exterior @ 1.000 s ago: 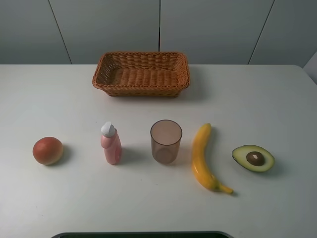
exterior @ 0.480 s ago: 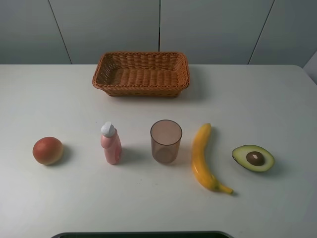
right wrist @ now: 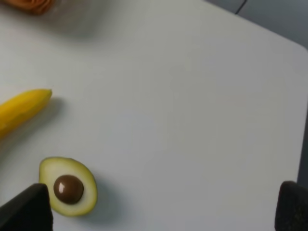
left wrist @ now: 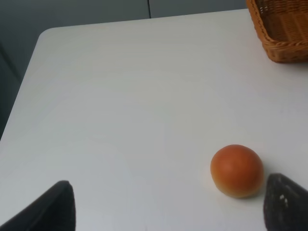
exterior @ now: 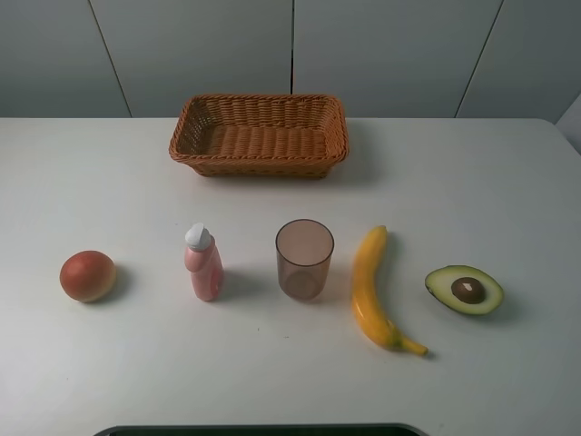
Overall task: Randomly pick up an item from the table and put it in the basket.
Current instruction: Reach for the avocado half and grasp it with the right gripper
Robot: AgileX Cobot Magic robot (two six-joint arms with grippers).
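Note:
The halved avocado lies cut side up with its brown pit showing, at the right of the white table. It also shows in the right wrist view, close to one dark fingertip. My right gripper is open and empty above the table. The wicker basket stands empty at the back centre; its corner shows in the left wrist view. My left gripper is open and empty. Neither gripper shows in the exterior view.
In a row left of the avocado lie a yellow banana, a translucent brownish cup, a pink bottle and a round reddish-orange fruit, which sits near a left fingertip. A dark edge borders the table's front.

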